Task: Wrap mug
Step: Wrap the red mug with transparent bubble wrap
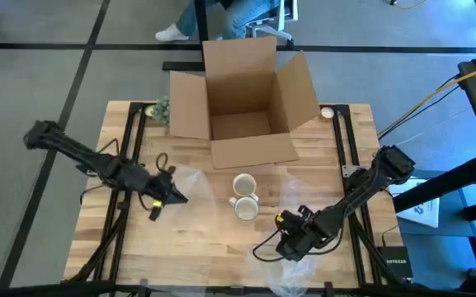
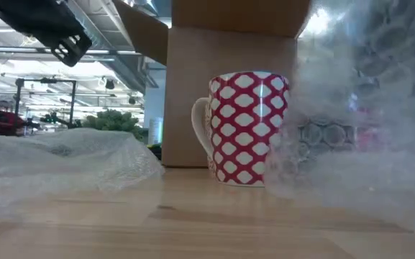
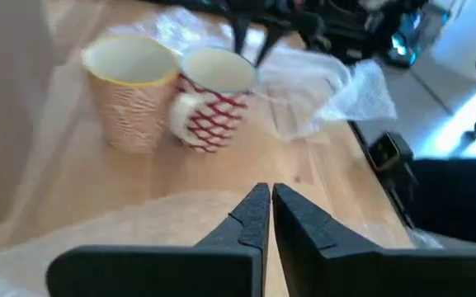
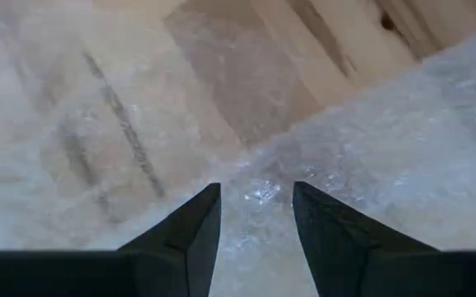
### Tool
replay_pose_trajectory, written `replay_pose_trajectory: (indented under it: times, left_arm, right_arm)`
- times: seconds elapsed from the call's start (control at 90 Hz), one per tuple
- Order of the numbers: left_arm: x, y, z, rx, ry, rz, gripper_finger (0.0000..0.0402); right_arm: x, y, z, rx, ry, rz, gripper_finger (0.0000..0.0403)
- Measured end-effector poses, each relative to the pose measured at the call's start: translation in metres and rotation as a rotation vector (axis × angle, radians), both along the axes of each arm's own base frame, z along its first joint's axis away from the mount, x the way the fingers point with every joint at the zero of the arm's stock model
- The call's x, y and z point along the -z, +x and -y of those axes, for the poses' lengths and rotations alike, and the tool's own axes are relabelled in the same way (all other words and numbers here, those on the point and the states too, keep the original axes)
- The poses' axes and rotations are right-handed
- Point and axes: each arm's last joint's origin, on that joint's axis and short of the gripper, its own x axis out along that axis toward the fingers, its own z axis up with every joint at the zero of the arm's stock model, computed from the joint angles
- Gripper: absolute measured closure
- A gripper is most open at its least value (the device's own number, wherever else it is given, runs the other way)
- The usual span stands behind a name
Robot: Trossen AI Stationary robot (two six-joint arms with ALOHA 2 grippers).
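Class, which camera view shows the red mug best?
The low view: the red mug fills the middle, pattern and handle plain. The left wrist view shows it blurred, the high view only its rim from above, the right wrist view nothing.

High view: slanting down over the whole light wooden table (image 1: 221, 239). Low view: tabletop level, close to the red-and-white lattice mug (image 2: 249, 128), which the left wrist view also sees, ahead of its pincer. Right wrist view: close over clear bubble wrap (image 4: 402, 140).

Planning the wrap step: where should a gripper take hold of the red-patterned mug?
Probably across the rim of the red-patterned mug, from above. It stands upright with its mouth open, and the yellow mug crowds one side, so a side grasp looks tight.
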Motion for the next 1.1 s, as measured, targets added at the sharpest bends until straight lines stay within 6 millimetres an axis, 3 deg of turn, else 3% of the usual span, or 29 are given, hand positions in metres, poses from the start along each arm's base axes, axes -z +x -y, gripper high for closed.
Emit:
replay_pose_trajectory:
  times: [0.222,0.411,0.767,1.1]
  left_arm:
    - [0.01,0.029,0.039,0.05,0.029,-0.018,0.04]
    - [0.025,0.066,0.063,0.057,0.072,-0.039,0.04]
    - [0.046,0.129,0.107,0.073,0.128,-0.036,0.04]
    - [0.054,0.151,0.122,0.219,0.303,0.011,0.04]
  right_arm:
    - [0.016,0.005,0.007,0.034,-0.033,0.027,0.0263]
    - [0.027,0.014,0.007,0.051,-0.028,0.045,0.0263]
    - [0.028,0.016,0.005,0.063,-0.037,0.085,0.0263]
    - [0.028,0.017,0.005,0.045,-0.04,0.09,0.0263]
